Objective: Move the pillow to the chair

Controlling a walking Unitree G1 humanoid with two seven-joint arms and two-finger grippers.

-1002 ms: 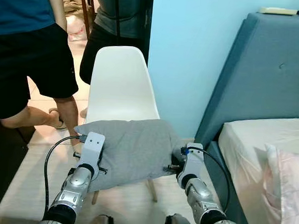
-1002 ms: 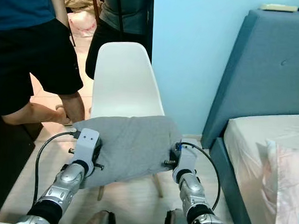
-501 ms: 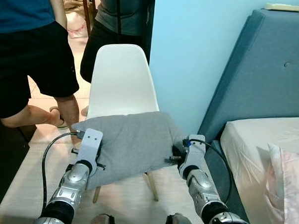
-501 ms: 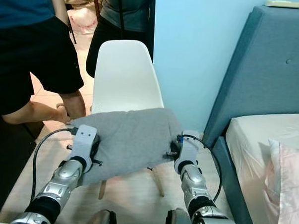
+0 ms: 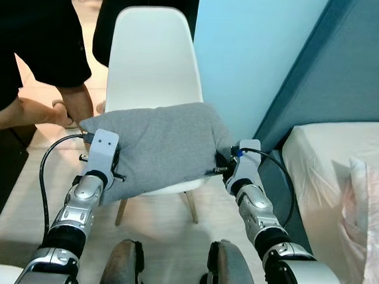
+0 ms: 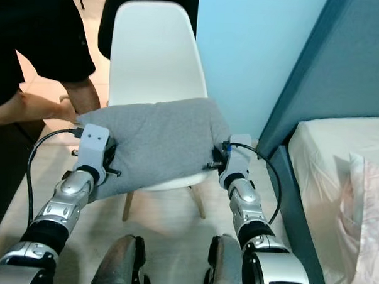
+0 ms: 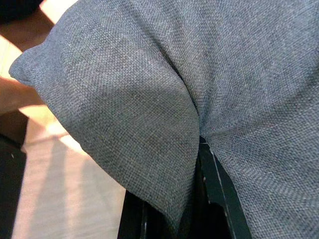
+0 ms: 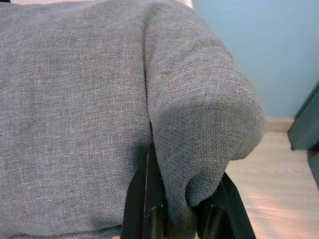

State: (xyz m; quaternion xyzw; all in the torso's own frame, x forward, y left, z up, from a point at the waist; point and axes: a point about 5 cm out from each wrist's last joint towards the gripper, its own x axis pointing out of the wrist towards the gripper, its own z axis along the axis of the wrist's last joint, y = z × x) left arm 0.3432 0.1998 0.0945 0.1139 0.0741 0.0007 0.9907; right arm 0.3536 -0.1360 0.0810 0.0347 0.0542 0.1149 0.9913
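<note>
Gray pillow [image 5: 161,144] is hanging over the white chair [image 5: 152,58] seat | left gripper [image 7: 199,164] is pinching its left edge | right gripper [image 8: 172,199] is pinching its right corner | bed [image 5: 321,160] is sitting to the right | a person's leg [image 5: 33,110] is standing left of the chair

You won't find any text, label, brand, number or sign to read here — not on the grey pillow [image 5: 158,144], the white chair [image 5: 152,52], or the casings of either arm.
</note>
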